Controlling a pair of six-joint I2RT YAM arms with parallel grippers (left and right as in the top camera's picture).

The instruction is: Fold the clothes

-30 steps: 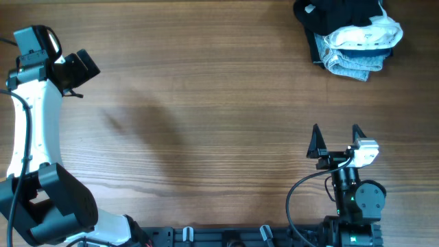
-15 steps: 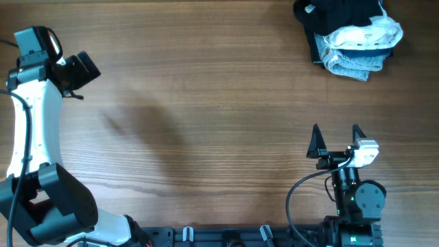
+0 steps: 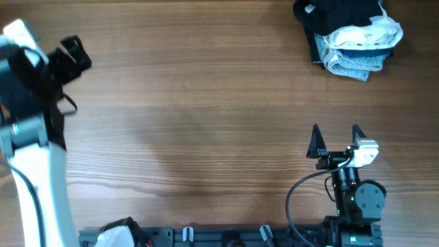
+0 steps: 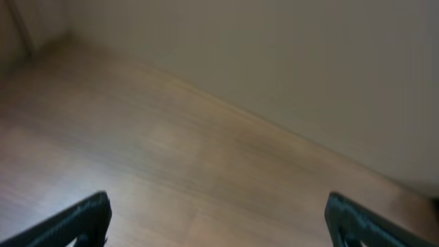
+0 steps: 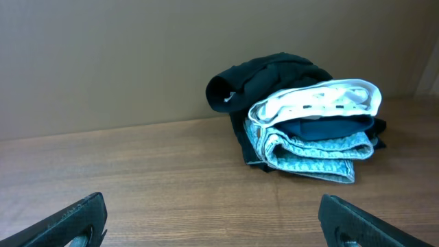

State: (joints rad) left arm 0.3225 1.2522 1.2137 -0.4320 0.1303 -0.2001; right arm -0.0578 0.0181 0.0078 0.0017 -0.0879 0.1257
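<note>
A pile of folded clothes (image 3: 351, 38) lies at the table's far right corner: a black garment, a white one and light blue denim. It also shows in the right wrist view (image 5: 309, 113), far ahead of the fingers. My right gripper (image 3: 335, 139) rests near the front edge, open and empty, fingertips apart. My left gripper (image 3: 72, 56) is raised at the far left edge of the table, open and empty; its wrist view is blurred and shows only bare wood between the fingers (image 4: 82, 219).
The wooden table (image 3: 206, 116) spreads between the two arms. The left arm's white links (image 3: 31, 171) stand along the left edge. A black rail (image 3: 226, 237) runs along the front edge. A plain wall (image 5: 137, 55) stands behind the table.
My left arm has swung and risen, its gripper shifting up and left in the overhead view. The right arm and the clothes pile have not moved.
</note>
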